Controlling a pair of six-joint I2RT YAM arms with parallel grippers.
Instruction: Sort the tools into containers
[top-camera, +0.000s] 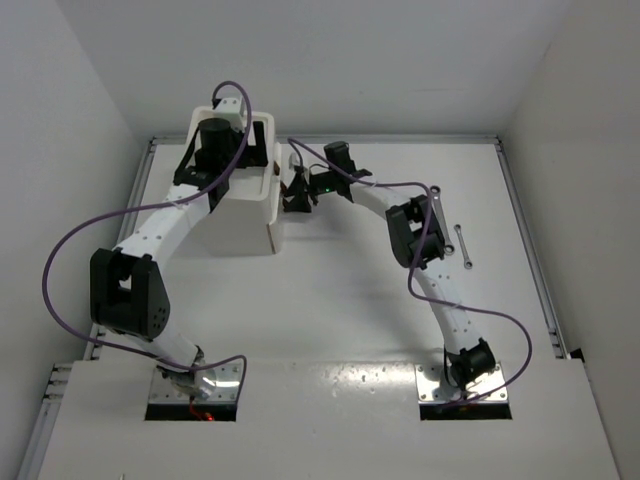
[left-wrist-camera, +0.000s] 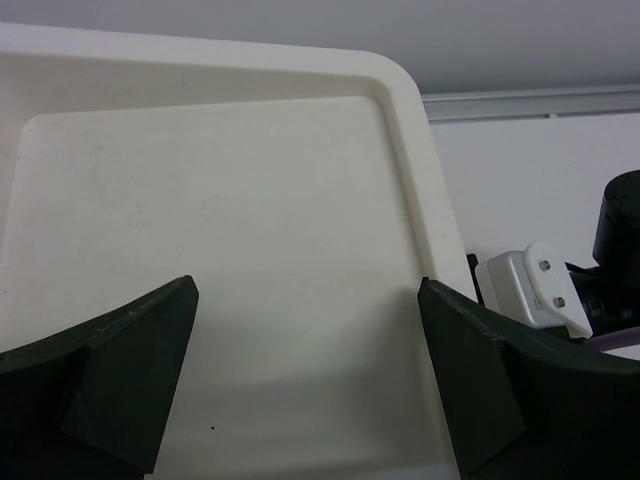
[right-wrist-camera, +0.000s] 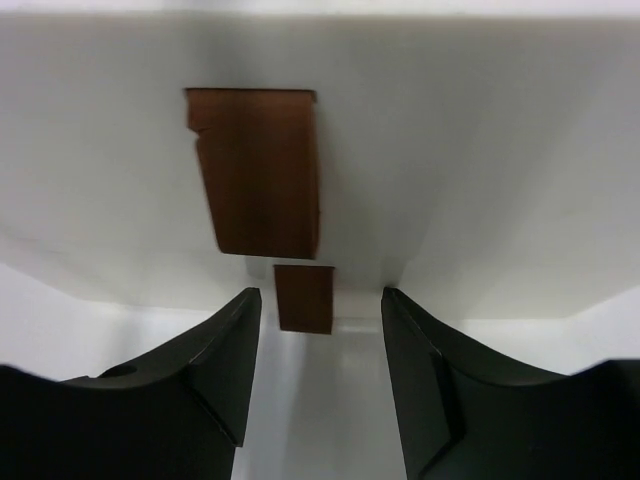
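On the white counter (top-camera: 330, 300), far left: one white plastic boxy drawer unit (top-camera: 240, 225), its knobbed face turned toward the counter's right side.

Item 1, shallow rimmed top tray (left-wrist-camera: 410, 130): the left wrist view shows only its bare white floor and rounded corner rim. The left end effector (left-wrist-camera: 308, 290) hangs over this floor with its dark fingers wide apart and nothing between them.

Item 2, flat dark-red rectangular knob (right-wrist-camera: 260, 170): it projects from the white drawer front, with its long axis upright in the right wrist view. A smaller dark-red patch (right-wrist-camera: 303, 297) sits below it; whether this is another knob or a reflection cannot be told. The right end effector (right-wrist-camera: 320, 297) faces the drawer front with its fingers apart, flanking the lower patch without touching it. What the drawers hold is hidden.

Item 3, slim silver metal wrench (top-camera: 462, 247): it lies flat on the counter just right of the right arm, well apart from the drawer unit. Its long axis runs near-to-far, with the near end angled slightly right.
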